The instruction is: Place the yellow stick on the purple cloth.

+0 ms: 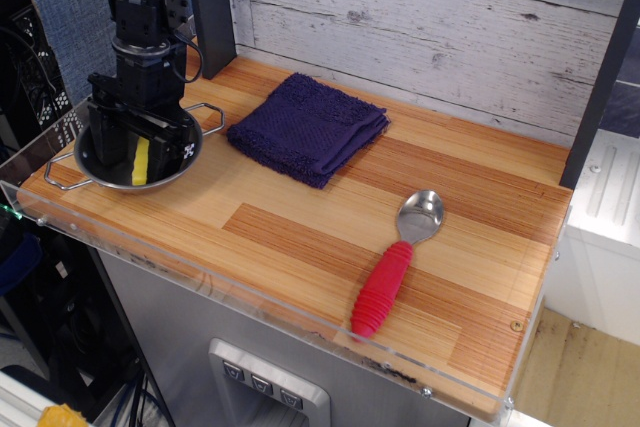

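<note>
The yellow stick (pixel 140 163) lies in the steel bowl (pixel 158 185) at the table's left end. My gripper (pixel 137 152) is lowered into the bowl and open. One dark finger (pixel 107 143) stands to the left of the stick and the other to its right, with a small gap showing only on the left side. The purple cloth (pixel 308 127) lies folded on the table to the right of the bowl, with nothing on it.
A red-handled spoon (pixel 393 269) lies near the front edge, right of centre. A dark post (pixel 210 7) stands behind the bowl. A plank wall runs along the back. The table's left edge is close beside the bowl.
</note>
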Action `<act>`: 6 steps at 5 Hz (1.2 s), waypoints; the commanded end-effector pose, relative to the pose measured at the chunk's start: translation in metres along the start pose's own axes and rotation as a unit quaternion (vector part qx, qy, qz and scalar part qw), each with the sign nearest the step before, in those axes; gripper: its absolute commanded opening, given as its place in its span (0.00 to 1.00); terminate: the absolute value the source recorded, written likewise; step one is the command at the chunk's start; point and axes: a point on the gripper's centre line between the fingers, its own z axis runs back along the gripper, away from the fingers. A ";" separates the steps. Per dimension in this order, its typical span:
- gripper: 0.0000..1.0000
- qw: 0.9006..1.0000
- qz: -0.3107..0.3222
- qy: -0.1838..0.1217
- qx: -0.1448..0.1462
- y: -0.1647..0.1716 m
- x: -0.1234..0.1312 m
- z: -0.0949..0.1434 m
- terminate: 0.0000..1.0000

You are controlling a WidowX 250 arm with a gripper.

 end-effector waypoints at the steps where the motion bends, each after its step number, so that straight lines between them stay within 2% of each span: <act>1: 0.00 1.000 0.001 -0.001 -0.001 0.000 -0.007 -0.008 0.00; 2: 0.00 1.000 -0.002 -0.020 -0.003 -0.001 -0.013 0.008 0.00; 4: 0.00 0.996 0.022 -0.084 -0.014 -0.005 -0.033 0.060 0.00; 5: 0.00 0.992 0.020 -0.124 -0.022 -0.013 -0.029 0.098 0.00; 6: 0.00 0.992 -0.010 -0.124 -0.028 -0.033 0.009 0.103 0.00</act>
